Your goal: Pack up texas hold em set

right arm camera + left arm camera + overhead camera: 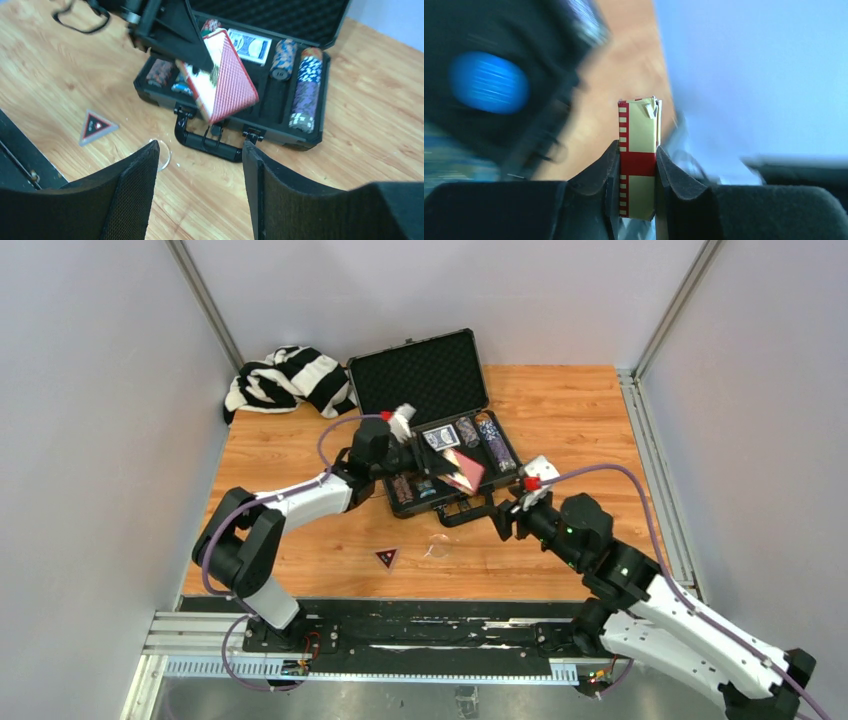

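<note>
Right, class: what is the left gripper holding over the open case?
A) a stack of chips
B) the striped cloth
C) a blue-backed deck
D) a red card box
D: the left gripper is shut on the red card box, which is tilted above the case.

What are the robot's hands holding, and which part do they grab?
The left hand pinches a red card box by its two flat faces, near one end. The right hand is open and holds nothing.
</note>
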### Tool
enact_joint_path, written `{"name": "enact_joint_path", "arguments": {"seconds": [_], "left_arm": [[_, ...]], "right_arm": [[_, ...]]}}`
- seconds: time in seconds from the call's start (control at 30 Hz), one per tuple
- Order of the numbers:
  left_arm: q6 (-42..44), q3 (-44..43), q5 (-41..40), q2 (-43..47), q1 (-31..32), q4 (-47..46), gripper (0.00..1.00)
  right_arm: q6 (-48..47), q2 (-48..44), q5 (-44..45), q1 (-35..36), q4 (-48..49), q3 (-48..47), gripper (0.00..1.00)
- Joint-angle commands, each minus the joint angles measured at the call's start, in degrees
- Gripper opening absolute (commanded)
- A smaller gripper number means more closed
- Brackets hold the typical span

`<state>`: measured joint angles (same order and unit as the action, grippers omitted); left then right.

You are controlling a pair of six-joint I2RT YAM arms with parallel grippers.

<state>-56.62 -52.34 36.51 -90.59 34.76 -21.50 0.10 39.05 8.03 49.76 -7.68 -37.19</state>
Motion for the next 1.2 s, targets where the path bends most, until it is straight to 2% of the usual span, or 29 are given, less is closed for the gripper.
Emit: {"name": "enact_joint_path", "arguments": {"seconds": [0.0,0.37,0.5,0.93,1.17], "left_arm": [[-4.82,3.17,-24.34,-1.74,-5.06,-5.55,0.0],[-13.58,9.09,-31.79,-5.37,-4.23,-20.86,0.0],[-15.17,11.14,-38.3,-5.34,-1.47,-20.19,0.0],[-18.16,14.64,-50.67,-7.39,7.8,-18.11,0.0],[-17.71,10.98,-50.2,-13.98,7.87,-18.12,0.01]], "right_arm": [[2.75,-5.59,6.44,0.28,0.98,1.05,0.61],[2.85,-2.67,9.07,-0.27,1.88,0.94,0.62],[3.7,-1.77,8.69,-0.23,2.46,1.31,0.62],[4.83,-4.33,7.53,-0.24,0.94,3.83,0.61],[4.93,-3.64,7.11,-0.36,0.38,3.88,0.61]]}}
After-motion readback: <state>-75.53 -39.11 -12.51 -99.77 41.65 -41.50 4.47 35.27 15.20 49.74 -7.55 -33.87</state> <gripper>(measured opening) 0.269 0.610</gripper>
